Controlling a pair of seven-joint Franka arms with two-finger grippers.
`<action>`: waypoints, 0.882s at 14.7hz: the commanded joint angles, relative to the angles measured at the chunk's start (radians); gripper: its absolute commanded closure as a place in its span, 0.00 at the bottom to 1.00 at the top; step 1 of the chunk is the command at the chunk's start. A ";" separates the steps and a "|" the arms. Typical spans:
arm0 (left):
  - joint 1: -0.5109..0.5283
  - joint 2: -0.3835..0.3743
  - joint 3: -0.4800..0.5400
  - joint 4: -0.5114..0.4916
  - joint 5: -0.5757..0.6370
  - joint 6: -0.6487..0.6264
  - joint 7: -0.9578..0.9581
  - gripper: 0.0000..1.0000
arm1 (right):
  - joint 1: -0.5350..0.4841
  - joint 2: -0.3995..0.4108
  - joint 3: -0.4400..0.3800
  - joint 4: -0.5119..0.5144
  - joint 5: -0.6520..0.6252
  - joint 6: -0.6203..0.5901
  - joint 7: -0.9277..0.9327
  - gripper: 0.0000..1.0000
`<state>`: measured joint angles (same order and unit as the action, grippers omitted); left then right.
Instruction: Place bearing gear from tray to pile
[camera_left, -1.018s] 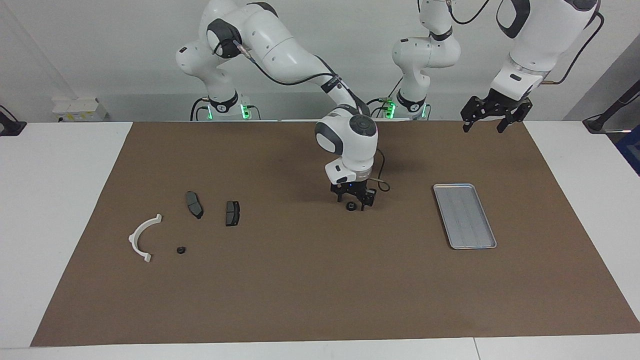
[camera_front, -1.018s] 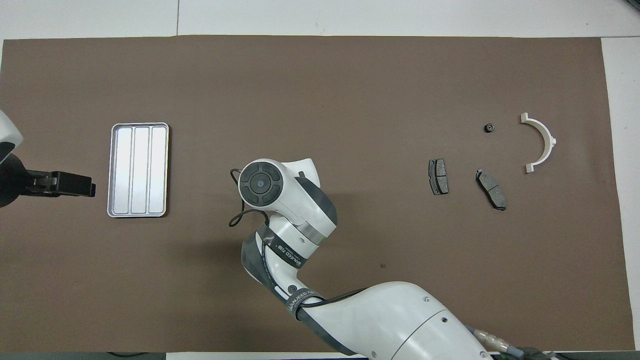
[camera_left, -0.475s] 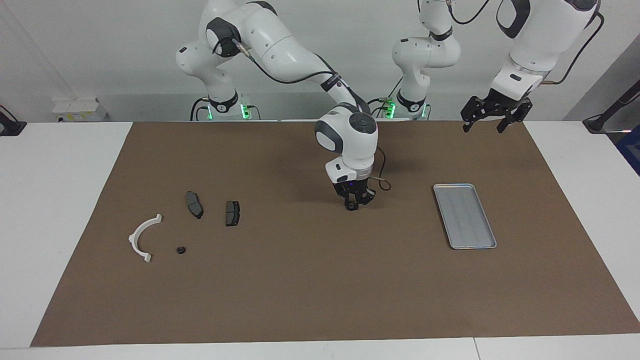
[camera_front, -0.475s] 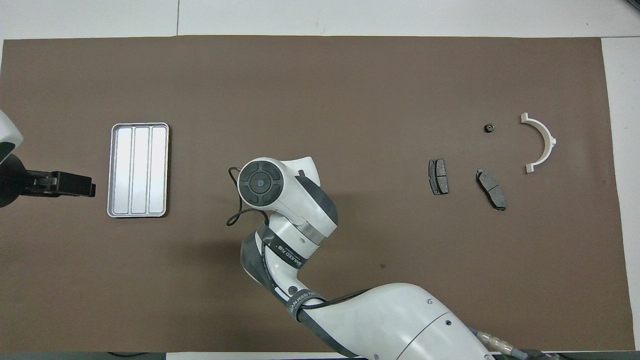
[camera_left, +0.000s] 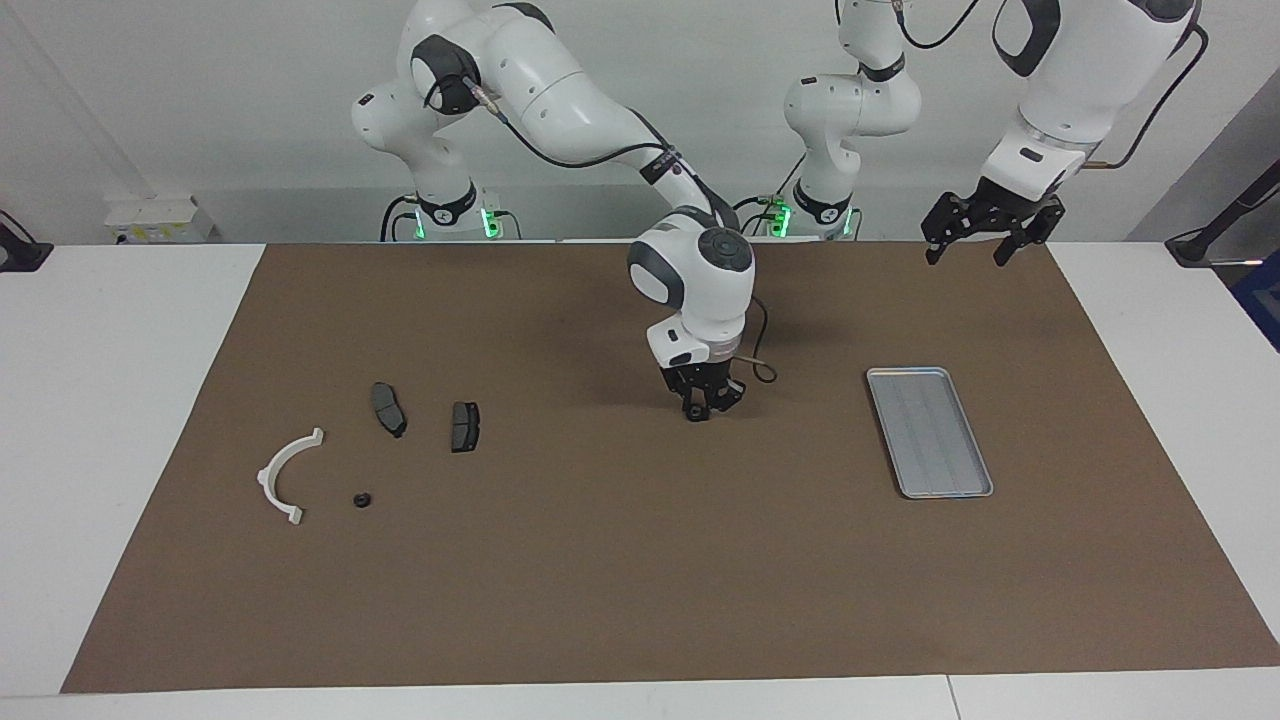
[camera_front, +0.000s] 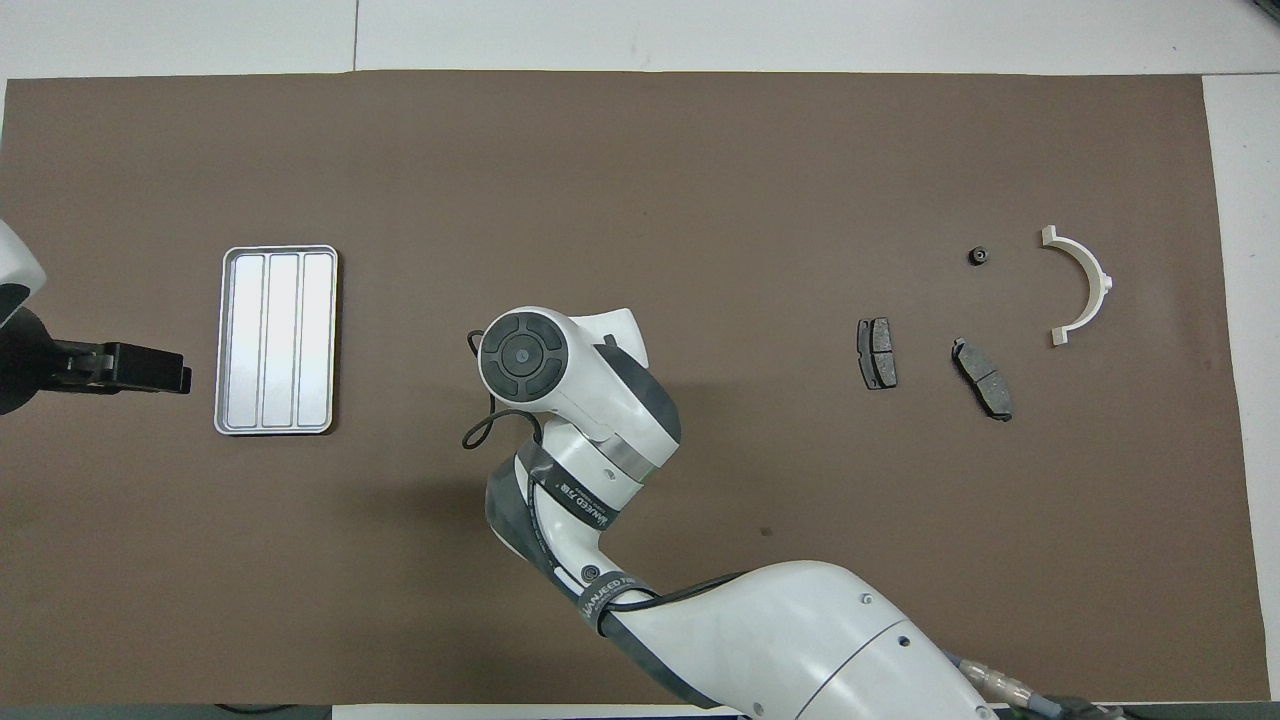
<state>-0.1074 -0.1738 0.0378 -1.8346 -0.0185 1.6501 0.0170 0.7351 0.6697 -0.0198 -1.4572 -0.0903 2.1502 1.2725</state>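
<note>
Facing view: right pincer (camera_left: 698, 411) clenches a small dark gear (camera_left: 693, 412) over the brown mat (camera_left: 620, 560) mid-tabletop, while the left pincer (camera_left: 965, 250) waits, spread wide, raised near the tray (camera_left: 930, 431).

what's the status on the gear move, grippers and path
Right gripper shut on the bearing gear, mid-mat. Left gripper open, waiting up near the tray, which is empty. Nothing between the gear and the pile.
</note>
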 joint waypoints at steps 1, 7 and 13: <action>0.003 -0.003 0.001 0.003 -0.014 -0.007 0.009 0.00 | -0.068 -0.013 0.008 0.058 -0.020 -0.090 -0.092 1.00; 0.003 -0.003 0.001 0.003 -0.014 -0.006 0.009 0.00 | -0.291 -0.136 0.012 0.049 -0.002 -0.203 -0.580 1.00; 0.003 -0.003 0.001 0.003 -0.014 -0.006 0.009 0.00 | -0.488 -0.163 0.015 0.000 0.010 -0.201 -0.944 1.00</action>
<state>-0.1074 -0.1738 0.0378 -1.8346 -0.0185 1.6501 0.0170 0.3122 0.5261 -0.0239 -1.4000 -0.0979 1.9229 0.4372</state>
